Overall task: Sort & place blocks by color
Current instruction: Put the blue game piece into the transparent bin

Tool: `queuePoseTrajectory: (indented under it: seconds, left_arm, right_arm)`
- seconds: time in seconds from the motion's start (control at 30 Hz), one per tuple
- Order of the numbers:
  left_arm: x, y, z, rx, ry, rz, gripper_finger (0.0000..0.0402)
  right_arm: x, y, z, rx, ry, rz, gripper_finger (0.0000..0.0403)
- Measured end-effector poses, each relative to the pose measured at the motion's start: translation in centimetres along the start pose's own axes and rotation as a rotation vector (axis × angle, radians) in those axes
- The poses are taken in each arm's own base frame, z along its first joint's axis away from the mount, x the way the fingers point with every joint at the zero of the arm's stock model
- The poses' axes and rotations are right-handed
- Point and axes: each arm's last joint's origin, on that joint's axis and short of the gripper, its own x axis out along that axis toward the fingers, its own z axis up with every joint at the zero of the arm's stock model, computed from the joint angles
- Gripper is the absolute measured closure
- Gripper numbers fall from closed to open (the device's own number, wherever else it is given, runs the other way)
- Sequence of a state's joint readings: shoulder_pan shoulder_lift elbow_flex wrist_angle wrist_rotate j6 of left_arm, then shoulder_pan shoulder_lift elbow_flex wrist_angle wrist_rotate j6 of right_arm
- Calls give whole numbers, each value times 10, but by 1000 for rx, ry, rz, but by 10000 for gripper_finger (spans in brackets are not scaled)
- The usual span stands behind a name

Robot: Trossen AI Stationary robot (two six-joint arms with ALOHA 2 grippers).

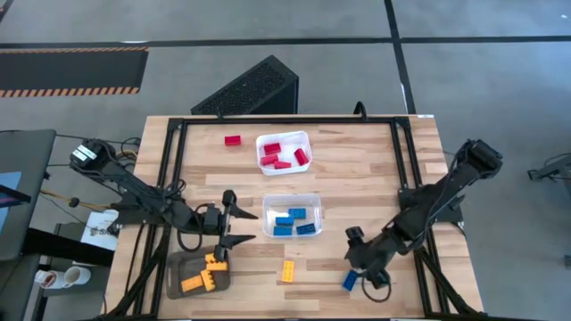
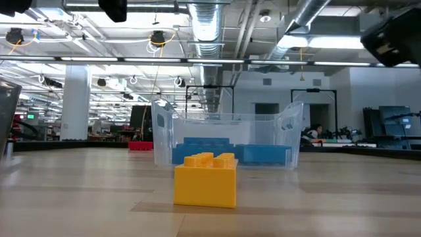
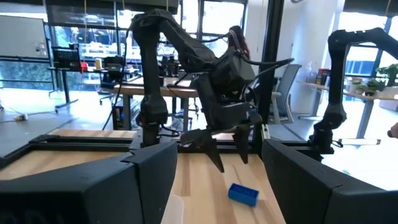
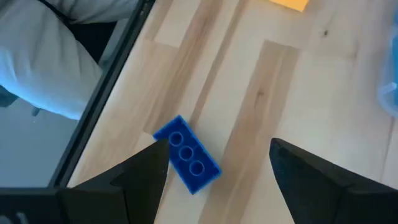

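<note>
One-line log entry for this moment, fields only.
right gripper: open, above loose blue block | left gripper: open, near grey tray | unsorted: yellow block, red block

A yellow block (image 4: 291, 4) (top edge) is cut off in the right wrist view.

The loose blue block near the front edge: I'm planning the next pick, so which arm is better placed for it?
Right. The right gripper hovers open just above the blue block, while the left gripper sits by the tray of yellow blocks, farther off.
</note>
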State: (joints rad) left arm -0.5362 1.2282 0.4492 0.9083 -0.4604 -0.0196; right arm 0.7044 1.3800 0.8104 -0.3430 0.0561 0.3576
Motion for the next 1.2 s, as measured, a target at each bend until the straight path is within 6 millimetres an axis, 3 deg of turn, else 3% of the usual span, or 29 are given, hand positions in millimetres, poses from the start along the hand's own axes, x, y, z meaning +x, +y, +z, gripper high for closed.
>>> queuePoseTrajectory:
  seconds: [0.13, 0.4, 0.6, 0.73, 0.93, 1.1, 1.2]
  left_arm:
    - [0, 0, 0, -8, 2, 1, 178]
    - [0, 0, -2, -23, 22, -3, 178]
    - [0, 0, -3, -40, 28, -3, 178]
    - [0, 0, -4, -53, 37, -5, 178]
    - [0, 0, -5, -55, 49, -5, 178]
    - [0, 0, -5, -63, 50, -5, 178]
    - [0, 0, -5, -65, 50, -5, 178]
  right_arm:
    - [13, 10, -5, -31, 19, -1, 101]
    - [52, 26, -11, -185, 258, -32, 101]
    - [82, 28, -16, -226, 367, -59, 102]
    - [91, 28, -18, -228, 419, -71, 130]
    - [80, 27, -8, -289, 397, -70, 274]
    - [53, 15, 8, -270, 316, -133, 278]
    - [34, 3, 21, -251, 218, -264, 278]
